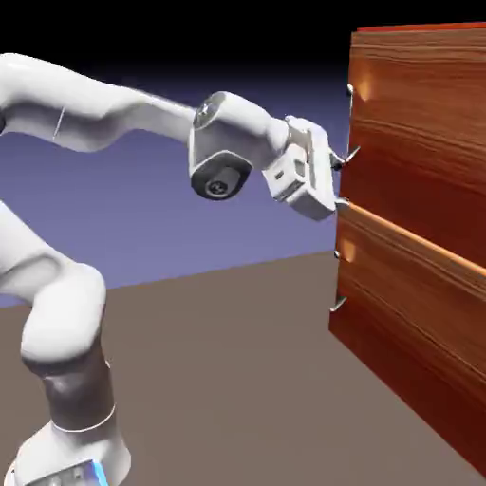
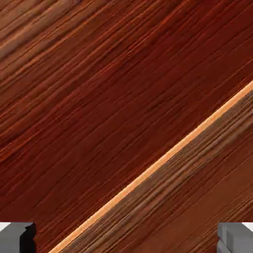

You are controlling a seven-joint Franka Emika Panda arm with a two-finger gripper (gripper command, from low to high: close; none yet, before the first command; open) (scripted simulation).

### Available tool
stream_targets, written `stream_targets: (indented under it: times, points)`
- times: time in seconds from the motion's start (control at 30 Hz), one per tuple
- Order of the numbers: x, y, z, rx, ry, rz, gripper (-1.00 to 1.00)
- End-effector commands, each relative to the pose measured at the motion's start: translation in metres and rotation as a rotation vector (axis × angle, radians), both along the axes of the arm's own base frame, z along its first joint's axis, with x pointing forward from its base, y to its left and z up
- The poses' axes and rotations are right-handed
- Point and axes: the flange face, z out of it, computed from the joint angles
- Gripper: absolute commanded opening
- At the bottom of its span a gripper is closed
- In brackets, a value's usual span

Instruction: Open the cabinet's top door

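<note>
End effector (image 1: 339,182) open, nothing between fingertips, right at the cabinet (image 1: 418,256) front; contact unclear. Top door (image 1: 422,133) just ahead, above the pale seam. Likely rigid, swings on a hinge, smooth face slippery; best hold is its slim metal handle (image 1: 350,100), just above the end effector.

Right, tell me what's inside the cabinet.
Nothing inside shows: the top door and the lower panel cover it. Only the cabinet's wood-grain outside and small metal handles can be seen.
</note>
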Motion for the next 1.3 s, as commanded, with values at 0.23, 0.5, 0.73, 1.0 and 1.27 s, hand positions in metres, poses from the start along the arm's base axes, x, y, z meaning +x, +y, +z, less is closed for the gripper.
stream_targets:
  times: [0.23, 0.5, 0.73, 1.0, 1.27]
  points:
    - [-0.001, 0.007, 0.036, 0.340, -0.149, -0.165, 0.00]
    - [0.001, 0.026, 0.058, 0.694, -0.278, -0.280, 0.00]
    - [0.008, 0.051, 0.065, 1.015, -0.362, -0.348, 0.00]
    - [0.023, 0.088, 0.059, 1.393, -0.415, -0.403, 0.00]
    - [0.045, 0.131, 0.041, 1.779, -0.415, -0.450, 0.00]
